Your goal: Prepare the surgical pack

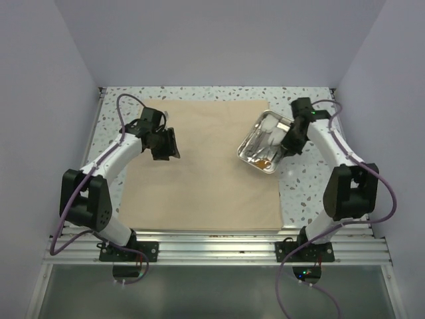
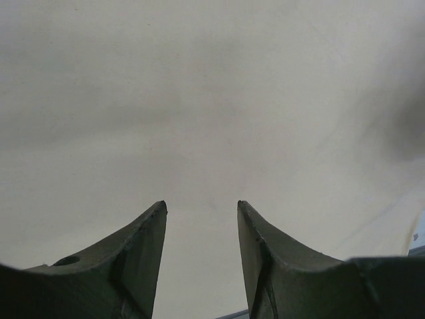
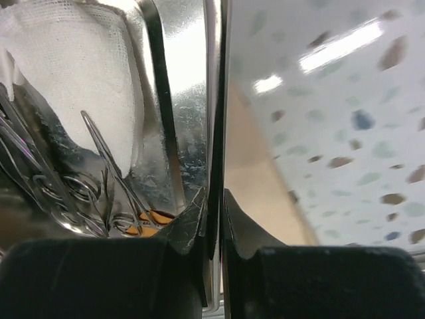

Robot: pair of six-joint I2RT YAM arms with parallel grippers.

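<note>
The surgical pack [image 1: 206, 173] is a large tan fabric sheet lying flat on the table; it fills the left wrist view [image 2: 212, 100]. My left gripper [image 1: 167, 147] hovers open over the sheet's left part, its jaws apart with nothing between them [image 2: 201, 207]. A shiny steel tray [image 1: 262, 143] sits tilted at the sheet's right edge, holding white gauze [image 3: 73, 73] and silver scissors and forceps [image 3: 99, 166]. My right gripper [image 1: 291, 141] is shut on the tray's right rim [image 3: 214, 100]; the jaws [image 3: 214, 196] pinch the thin metal edge.
The speckled tabletop [image 1: 309, 186] shows right of the sheet and along the back. White walls enclose the table on the left, back and right. The aluminium rail [image 1: 212, 246] with both arm bases runs along the near edge.
</note>
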